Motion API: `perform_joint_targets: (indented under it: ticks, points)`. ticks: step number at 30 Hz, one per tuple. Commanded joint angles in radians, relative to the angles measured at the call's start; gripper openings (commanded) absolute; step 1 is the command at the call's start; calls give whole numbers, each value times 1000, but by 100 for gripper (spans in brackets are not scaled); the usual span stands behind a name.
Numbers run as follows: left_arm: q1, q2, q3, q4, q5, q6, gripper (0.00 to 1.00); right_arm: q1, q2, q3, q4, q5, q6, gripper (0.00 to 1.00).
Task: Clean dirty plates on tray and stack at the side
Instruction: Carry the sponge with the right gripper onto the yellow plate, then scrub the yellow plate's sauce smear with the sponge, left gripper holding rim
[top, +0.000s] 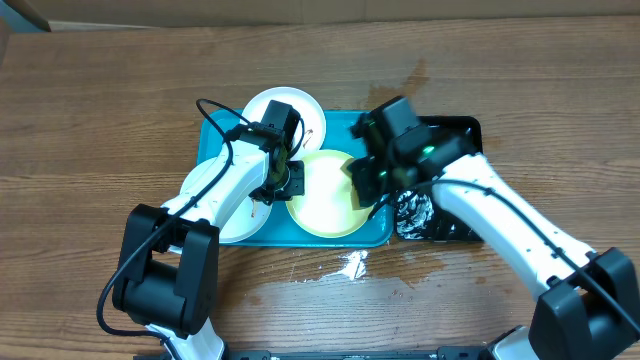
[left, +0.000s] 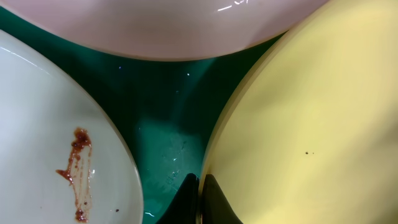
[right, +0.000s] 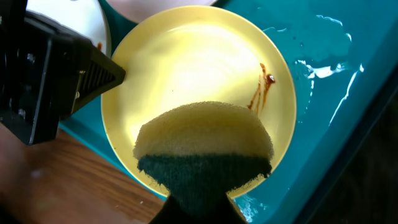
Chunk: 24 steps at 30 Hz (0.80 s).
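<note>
Pinching the rim of the round lime-green plastic plate (right: 186, 62), the left gripper (left: 200, 186) is closed; the right gripper (right: 199, 211) clamps a yellow-green sponge (right: 205, 140) above it, beside brown smears (right: 261, 87).

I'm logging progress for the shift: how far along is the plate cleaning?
Nothing looks done: all three plates sit on the tray, none stacked aside. In hand: the left pincer pinches the lime plate at its rim while the right pincer holds a sponge over it; a brown smear shows on it. Left: the smeared white plate, the other white plate, then stacking.
</note>
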<state>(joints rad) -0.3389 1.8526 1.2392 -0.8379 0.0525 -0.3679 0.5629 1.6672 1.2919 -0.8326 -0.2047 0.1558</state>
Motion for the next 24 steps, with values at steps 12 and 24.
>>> perform_joint_targets:
  ticks: [12,24]
  points:
    - [-2,-24,20,-24,50,-14,4,111,149,-12,106,259,-8,4]
    - [-2,-24,18,-28,49,5,4,111,158,-95,169,211,-8,4]
